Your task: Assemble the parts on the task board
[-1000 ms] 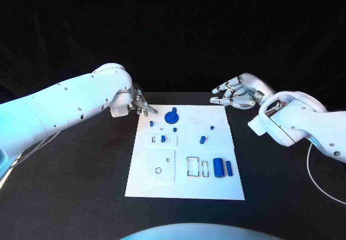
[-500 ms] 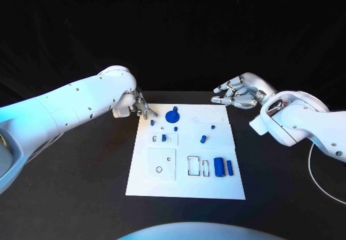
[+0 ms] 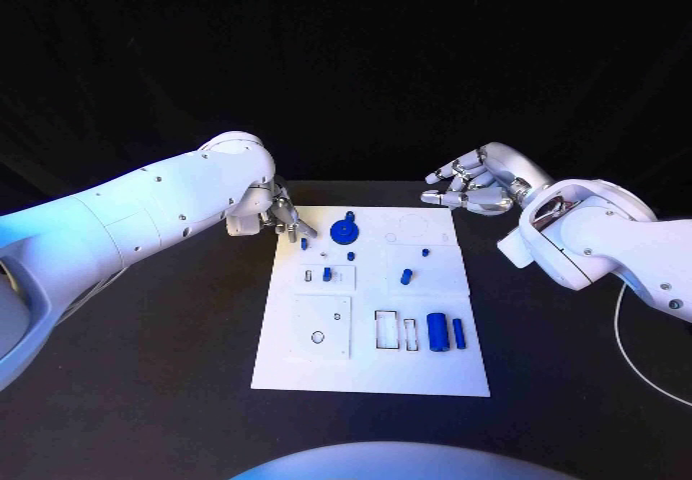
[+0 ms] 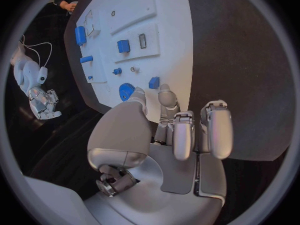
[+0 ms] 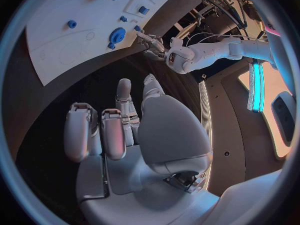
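The white task board (image 3: 372, 300) lies mid-table with small blue parts on it. At its far left are a blue gear (image 3: 345, 233) and a small blue piece (image 3: 306, 243). My left hand (image 3: 283, 220) hovers at that corner with its fingertips just short of the small piece (image 4: 154, 82) and the gear (image 4: 125, 91), holding nothing. My right hand (image 3: 469, 190) hangs over the far right corner, its fingers loosely bent, apart and empty (image 5: 125, 130).
More blue parts sit on the board: a square piece (image 3: 327, 274), a peg (image 3: 407, 277), and a thick cylinder (image 3: 437, 332) beside a thin bar (image 3: 459, 334) at the near right. A white cable (image 3: 623, 330) lies on the table to the right.
My left hand has edged down and inward toward the small blue piece at the board's far left corner. The right hand has barely moved.
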Available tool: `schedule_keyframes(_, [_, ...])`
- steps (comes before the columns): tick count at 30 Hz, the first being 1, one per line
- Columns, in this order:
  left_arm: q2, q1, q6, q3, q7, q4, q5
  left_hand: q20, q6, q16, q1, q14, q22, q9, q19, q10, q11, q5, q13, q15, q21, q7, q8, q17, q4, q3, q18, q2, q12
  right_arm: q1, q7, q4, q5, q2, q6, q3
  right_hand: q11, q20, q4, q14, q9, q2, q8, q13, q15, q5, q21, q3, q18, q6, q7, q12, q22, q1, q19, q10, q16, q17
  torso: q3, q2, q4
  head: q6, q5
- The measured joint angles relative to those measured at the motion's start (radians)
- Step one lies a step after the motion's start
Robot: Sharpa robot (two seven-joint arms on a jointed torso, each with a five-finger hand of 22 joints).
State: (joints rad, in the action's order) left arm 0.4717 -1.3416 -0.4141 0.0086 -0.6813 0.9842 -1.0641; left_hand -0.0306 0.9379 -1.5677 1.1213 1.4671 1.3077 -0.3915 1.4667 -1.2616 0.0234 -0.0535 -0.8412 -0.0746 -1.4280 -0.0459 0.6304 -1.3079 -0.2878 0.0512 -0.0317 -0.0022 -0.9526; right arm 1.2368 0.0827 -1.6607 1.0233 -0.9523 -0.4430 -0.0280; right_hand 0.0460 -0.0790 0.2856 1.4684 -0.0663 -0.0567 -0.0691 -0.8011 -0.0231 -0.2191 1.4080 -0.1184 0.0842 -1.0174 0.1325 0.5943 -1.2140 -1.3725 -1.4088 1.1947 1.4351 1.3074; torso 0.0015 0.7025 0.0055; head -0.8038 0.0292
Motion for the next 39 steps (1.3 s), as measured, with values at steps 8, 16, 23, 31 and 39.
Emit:
schedule_keyframes(8, [-0.005, 0.001, -0.013, -0.002, 0.002, -0.005, 0.001, 0.000, 0.000, 0.000, 0.016, -0.004, 0.000, 0.000, 0.000, -0.004, 0.004, 0.000, -0.001, -0.004, 0.000, 0.000, 0.004, 0.000, 0.005, 0.005, 0.000, 0.016, 0.000, 0.000, 0.000, 0.001, 0.000, 0.002, 0.001, 0.000, 0.000, 0.000, 0.000, 0.000, 0.000, 0.000, 0.000, 0.000, 0.000, 0.000, 0.000, 0.000, 0.000, 0.000, 0.000, 0.000, 0.000, 0.000, 0.000, 0.000, 0.000, 0.000, 0.0000, 0.000, 0.0004, -0.002, 0.000])
schedule_keyframes(16, [-0.012, 0.007, -0.020, -0.004, 0.003, -0.008, 0.001, 0.000, 0.000, 0.000, 0.029, -0.004, 0.000, 0.000, 0.000, -0.003, 0.004, 0.000, -0.001, -0.004, 0.000, 0.000, 0.004, 0.000, 0.008, 0.008, 0.000, 0.029, -0.004, 0.000, -0.001, 0.002, -0.001, 0.004, 0.001, 0.000, 0.000, 0.000, 0.000, 0.000, 0.000, 0.000, 0.000, 0.000, 0.000, 0.000, 0.000, 0.000, 0.000, 0.000, 0.000, 0.000, 0.000, 0.000, 0.000, 0.000, 0.000, 0.000, -0.0004, 0.000, 0.0003, -0.005, -0.003])
schedule_keyframes(23, [-0.017, 0.009, -0.020, -0.004, 0.005, -0.009, 0.001, 0.000, 0.004, 0.000, 0.034, -0.004, 0.000, 0.000, 0.000, -0.007, 0.000, 0.000, -0.001, -0.004, 0.000, 0.004, 0.004, 0.000, 0.008, 0.008, 0.000, 0.034, -0.004, 0.000, -0.001, 0.002, -0.001, 0.005, 0.002, 0.000, 0.000, 0.000, 0.000, 0.000, 0.000, 0.000, 0.000, 0.000, 0.000, 0.000, 0.000, 0.000, 0.000, 0.000, 0.000, 0.000, 0.000, 0.000, 0.000, 0.000, 0.000, 0.001, 0.0002, 0.001, -0.0002, -0.006, -0.003])
schedule_keyframes(31, [-0.017, 0.009, -0.018, -0.004, 0.005, -0.012, 0.002, 0.000, 0.004, 0.000, 0.059, -0.001, 0.000, 0.000, 0.000, -0.007, 0.000, 0.000, 0.002, -0.006, 0.000, 0.004, 0.008, 0.000, 0.011, 0.011, 0.000, 0.051, -0.004, 0.000, -0.001, 0.003, -0.001, 0.005, 0.003, 0.000, 0.000, 0.000, 0.000, 0.000, 0.000, 0.000, 0.000, 0.000, 0.000, 0.000, 0.000, 0.000, 0.000, 0.000, 0.000, 0.000, 0.000, 0.000, 0.000, 0.000, 0.000, 0.001, 0.0009, 0.000, -0.0002, -0.008, -0.003])
schedule_keyframes(39, [-0.019, 0.009, -0.011, -0.005, 0.008, -0.013, 0.004, 0.000, 0.004, 0.000, 0.154, -0.001, 0.000, 0.000, 0.000, -0.007, 0.000, 0.000, 0.012, -0.006, 0.000, 0.004, 0.008, 0.000, 0.055, -0.033, 0.000, 0.092, -0.003, 0.000, -0.001, 0.004, -0.002, 0.007, 0.005, 0.000, 0.000, 0.000, -0.003, 0.000, 0.000, 0.000, 0.000, 0.000, 0.000, -0.005, 0.000, -0.003, 0.000, 0.000, 0.000, 0.000, 0.000, 0.000, 0.000, 0.000, 0.000, 0.000, 0.0008, 0.000, -0.0001, -0.010, -0.003])
